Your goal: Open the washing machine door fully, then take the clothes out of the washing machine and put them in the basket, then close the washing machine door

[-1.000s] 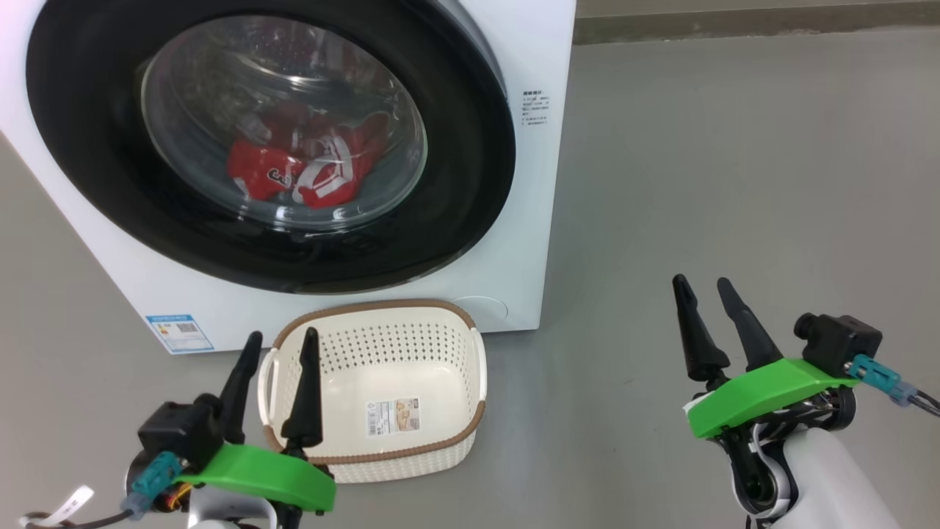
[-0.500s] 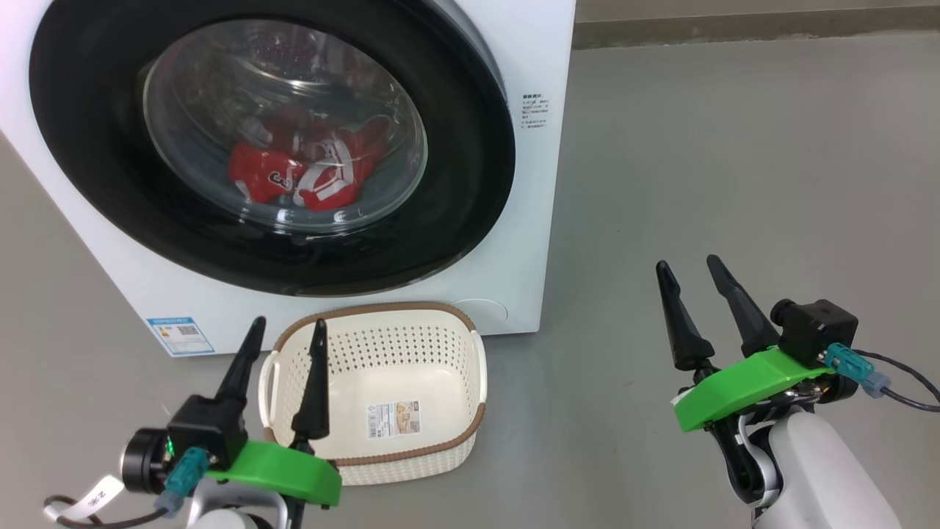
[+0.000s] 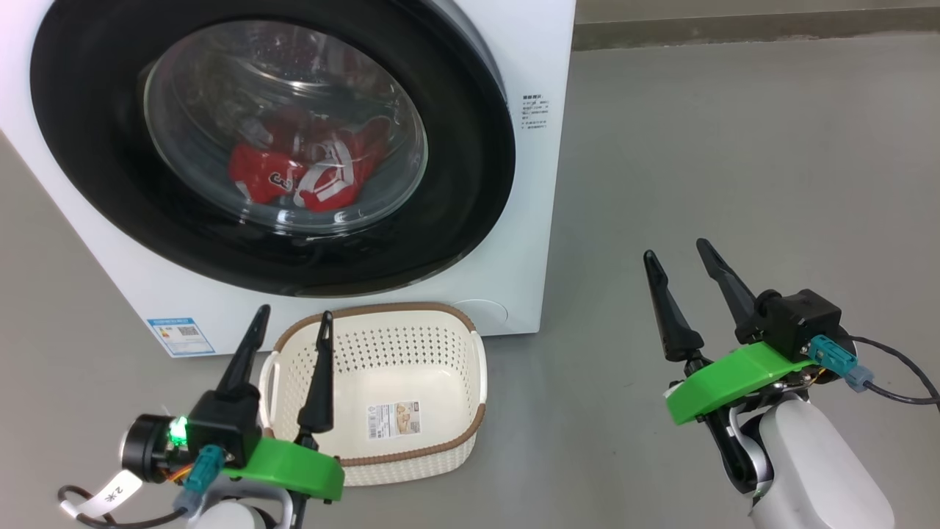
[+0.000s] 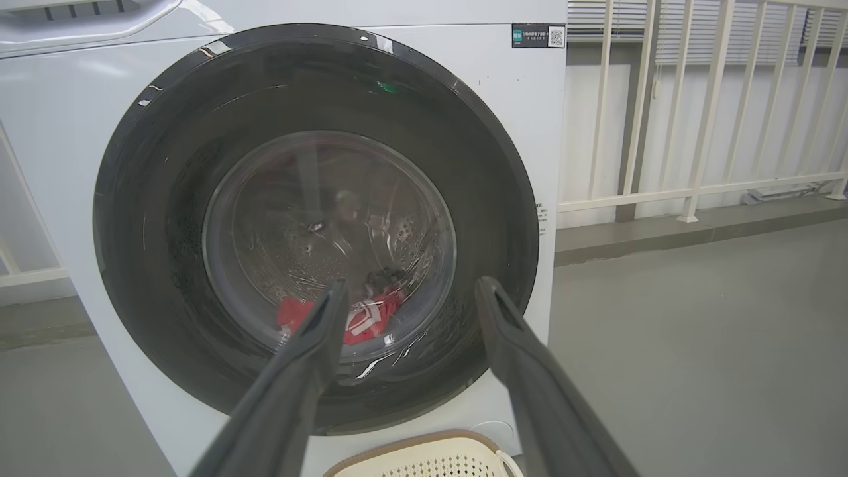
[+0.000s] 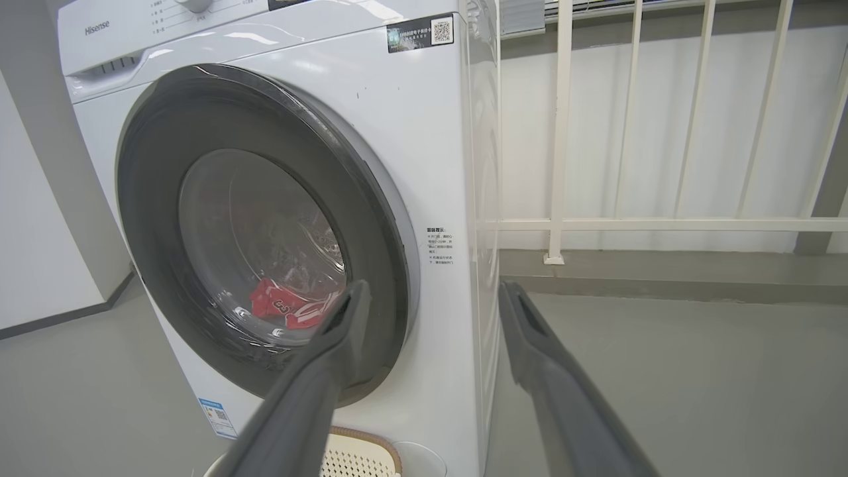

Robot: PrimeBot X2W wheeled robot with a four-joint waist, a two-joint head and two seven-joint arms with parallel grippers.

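The white washing machine (image 3: 529, 184) stands at the upper left, its round black door (image 3: 470, 169) shut flat against the front. Behind the glass window lie the red clothes (image 3: 301, 173) with white trim, low in the drum. The cream basket (image 3: 382, 441) sits on the floor just before the machine, holding only a paper label. My left gripper (image 3: 292, 319) is open above the basket's left rim, fingers pointing at the door. My right gripper (image 3: 675, 246) is open over bare floor to the right of the machine. The door (image 4: 165, 199), clothes (image 4: 361, 318) and basket rim (image 4: 424, 442) also appear in the left wrist view, the door (image 5: 371, 218) and clothes (image 5: 291, 308) in the right wrist view.
Grey floor (image 3: 734, 147) stretches wide to the machine's right. A white railing (image 5: 563, 132) and a low curb (image 3: 734, 29) run behind it. A blue label sticker (image 3: 180, 334) sits low on the machine's front.
Both grippers have moved forward toward the machine, fingers rising in the head view. Both stayed open. The door, clothes and basket have not moved.
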